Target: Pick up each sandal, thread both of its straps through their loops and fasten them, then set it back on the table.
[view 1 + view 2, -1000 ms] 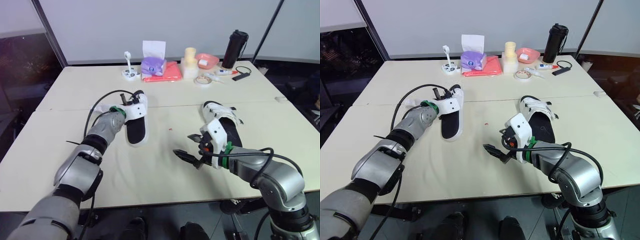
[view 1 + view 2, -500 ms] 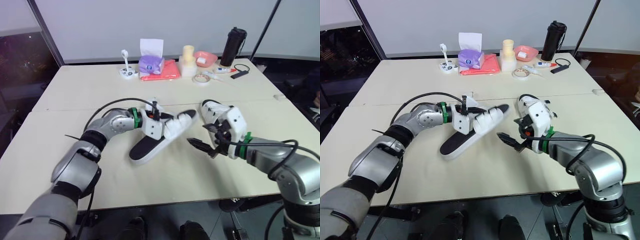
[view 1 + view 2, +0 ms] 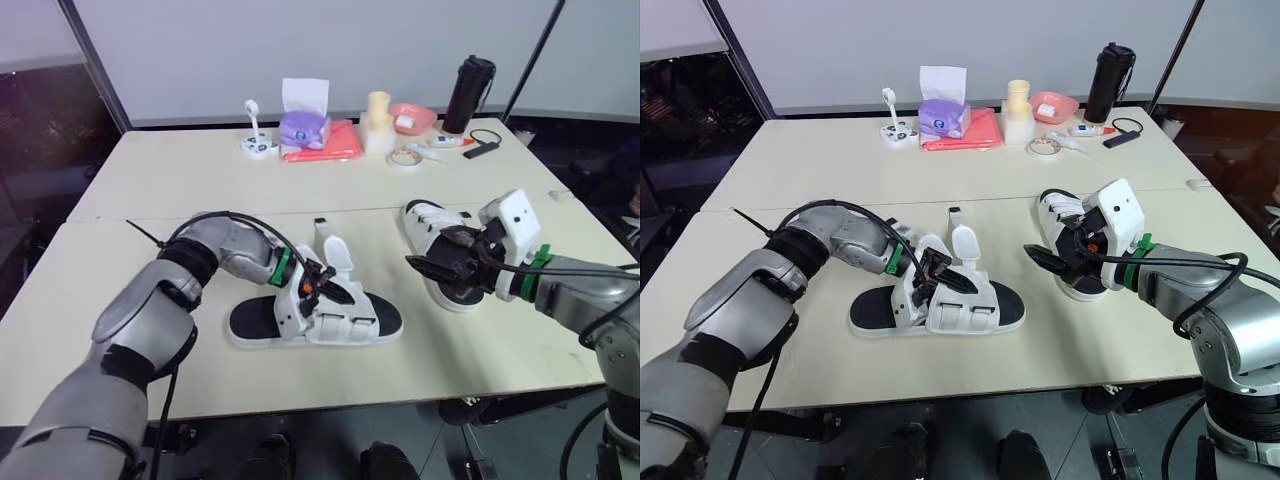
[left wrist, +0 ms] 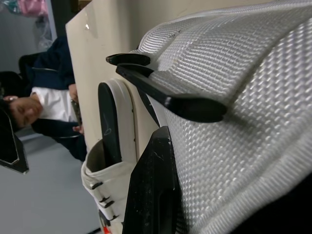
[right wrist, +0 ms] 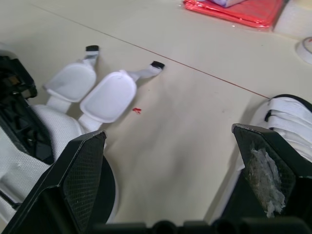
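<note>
So, sandal (image 3: pixel 352 322): flat on the table (image 3: pixel 180 170) at lower centre of the head view, lying across the frame; black footbed, white woven upper.
Straps (image 5: pixel 109 95): both undone, their two rounded white flaps spread out beside the sandal, each ending in a narrow black-tipped tongue.
Left gripper (image 3: pixel 335 292): closed on the sandal's white woven upper at mid-length; in its wrist view a black finger (image 4: pixel 151 195) presses flat against the weave.
Right gripper (image 3: pixel 424 271): right of centre, spread wide with nothing between its fingers (image 5: pixel 83 170), poised well above the table at the near end of the second sandal.
Second sandal (image 3: pixel 440 222): right of centre, flat on the table, white straps across a black footbed.
Far edge, upper centre: purple tissue box (image 3: pixel 305 128) on a red cloth (image 3: pixel 330 148), pink bowl (image 3: pixel 412 118), roll of tape (image 3: pixel 405 158), tube (image 3: pixel 440 143), black bottle (image 3: pixel 468 95).
Writing: print on the tube and the box is too small to read.
Person (image 4: pixel 29 107): seated beyond the table edge in the left wrist view.
</note>
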`<control>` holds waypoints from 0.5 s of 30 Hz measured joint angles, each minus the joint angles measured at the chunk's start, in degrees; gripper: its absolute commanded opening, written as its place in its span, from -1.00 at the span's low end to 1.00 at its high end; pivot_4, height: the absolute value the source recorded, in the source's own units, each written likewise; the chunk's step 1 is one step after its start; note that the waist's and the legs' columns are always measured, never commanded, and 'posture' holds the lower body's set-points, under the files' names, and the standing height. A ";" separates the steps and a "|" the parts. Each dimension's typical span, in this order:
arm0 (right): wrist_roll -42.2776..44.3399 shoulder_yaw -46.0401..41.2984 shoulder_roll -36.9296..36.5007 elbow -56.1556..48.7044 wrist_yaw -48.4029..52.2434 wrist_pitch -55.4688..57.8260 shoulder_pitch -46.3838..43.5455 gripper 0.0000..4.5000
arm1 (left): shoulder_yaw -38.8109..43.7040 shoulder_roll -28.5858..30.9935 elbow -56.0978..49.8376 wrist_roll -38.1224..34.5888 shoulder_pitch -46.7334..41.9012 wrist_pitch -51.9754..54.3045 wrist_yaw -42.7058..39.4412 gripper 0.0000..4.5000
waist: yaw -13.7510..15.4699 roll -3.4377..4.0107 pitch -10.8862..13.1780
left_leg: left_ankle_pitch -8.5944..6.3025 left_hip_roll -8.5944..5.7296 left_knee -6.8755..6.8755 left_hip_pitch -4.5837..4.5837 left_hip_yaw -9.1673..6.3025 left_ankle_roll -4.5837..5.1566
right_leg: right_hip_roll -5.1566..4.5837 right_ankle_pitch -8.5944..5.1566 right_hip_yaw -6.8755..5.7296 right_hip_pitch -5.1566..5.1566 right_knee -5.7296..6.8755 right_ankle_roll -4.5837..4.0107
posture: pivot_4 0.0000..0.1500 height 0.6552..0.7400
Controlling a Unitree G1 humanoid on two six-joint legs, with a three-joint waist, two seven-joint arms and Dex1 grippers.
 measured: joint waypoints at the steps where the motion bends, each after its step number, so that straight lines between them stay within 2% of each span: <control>1: 0.13 0.00 0.00 -0.08 -0.04 0.00 0.00 1.00 | -0.94 0.05 -0.07 1.46 -0.16 0.57 2.44 -0.84 | 0.04 0.00 0.00 | 0.00 0.00 0.01 0.00 0.00 0.00 | 0.00 0.00 0.00 0.01 0.00 0.01 | 1.00 0.87; 4: 0.24 0.00 0.00 -0.19 -0.25 0.00 0.01 1.00 | -3.55 0.14 0.10 4.94 -0.24 3.00 8.12 -0.34 | 0.08 0.00 0.00 | 0.00 -0.01 0.05 0.01 -0.01 0.00 | 0.00 0.01 -0.01 0.04 0.01 0.02 | 1.00 0.87; 7: 0.39 0.04 0.00 -0.22 -0.55 0.00 0.06 1.00 | -4.79 0.22 0.92 5.09 -0.31 2.83 10.58 0.37 | 0.01 0.00 -0.01 | 0.00 -0.01 0.06 0.02 -0.02 0.00 | 0.00 0.01 -0.01 0.04 0.01 0.02 | 1.00 0.87; 10: 0.38 0.40 0.01 -0.22 -0.60 -0.06 0.06 1.00 | -4.79 0.95 1.43 2.97 -0.96 -0.13 10.78 0.98 | -0.04 0.00 -0.01 | 0.00 -0.01 0.05 0.02 -0.02 0.00 | 0.00 0.01 -0.01 0.04 0.02 0.02 | 1.00 0.87; 15: 0.16 1.41 0.01 -0.21 -0.59 -0.25 0.13 1.00 | -4.83 3.09 3.28 -1.76 -0.50 -6.66 7.38 0.98 | -0.30 0.02 -0.01 | 0.00 0.01 0.02 0.03 0.00 0.00 | 0.00 0.01 0.00 0.02 0.02 0.02 | 1.00 0.87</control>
